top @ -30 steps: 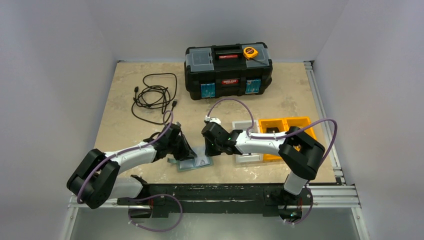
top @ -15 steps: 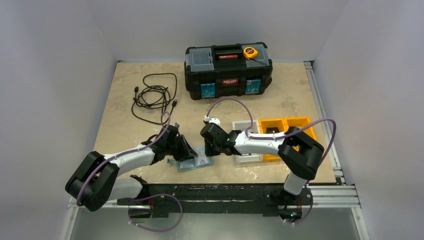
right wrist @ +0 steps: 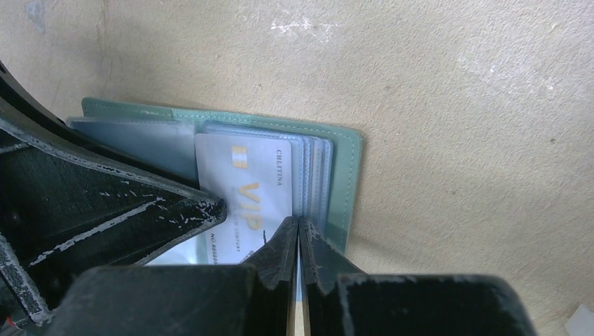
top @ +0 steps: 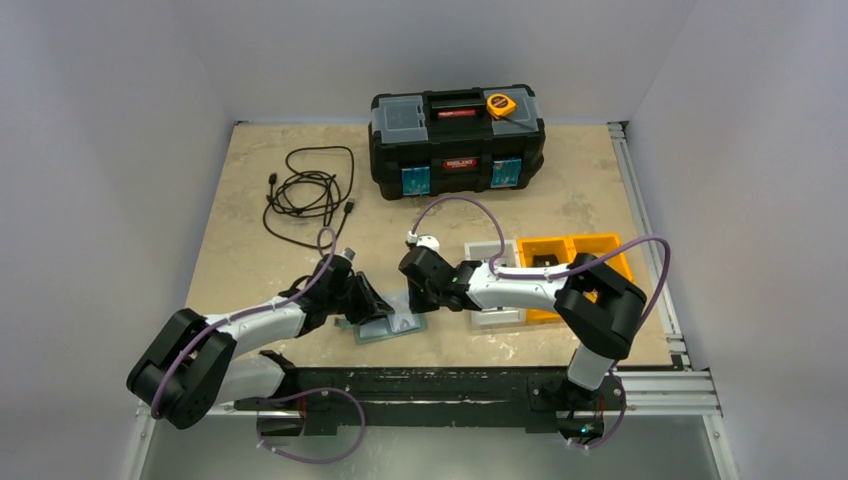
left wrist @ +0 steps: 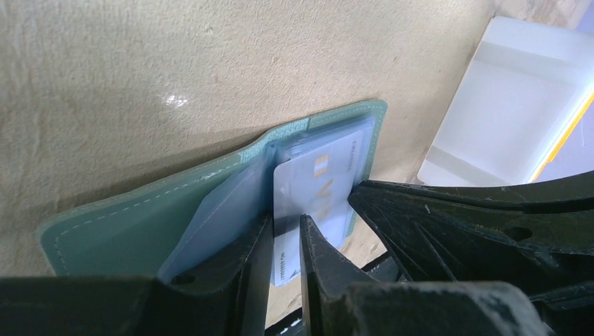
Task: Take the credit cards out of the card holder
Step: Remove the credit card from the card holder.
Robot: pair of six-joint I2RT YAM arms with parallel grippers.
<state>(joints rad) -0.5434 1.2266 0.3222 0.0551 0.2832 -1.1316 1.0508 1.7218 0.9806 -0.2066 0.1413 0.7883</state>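
Note:
The teal-green card holder (top: 392,325) lies open on the table near the front edge, between both grippers. A white credit card with gold "VIP" lettering (left wrist: 319,175) sticks partway out of its pale blue pockets; it also shows in the right wrist view (right wrist: 242,189). No black or tan-orange card shows. My left gripper (top: 372,308) is low over the holder (left wrist: 140,224). Its jaws stand a narrow gap apart with the card's lower end showing between them (left wrist: 280,227). My right gripper (top: 418,298) is shut (right wrist: 299,227) on the thin edge of the holder's pocket stack (right wrist: 319,161).
A black toolbox (top: 457,140) with an orange tape measure (top: 501,104) on top stands at the back. A coiled black cable (top: 310,190) lies at the back left. A white bin (top: 493,285) and an orange bin (top: 570,262) sit right of the holder.
The left arm has drawn back slightly to the left. Both grippers stay at the card holder.

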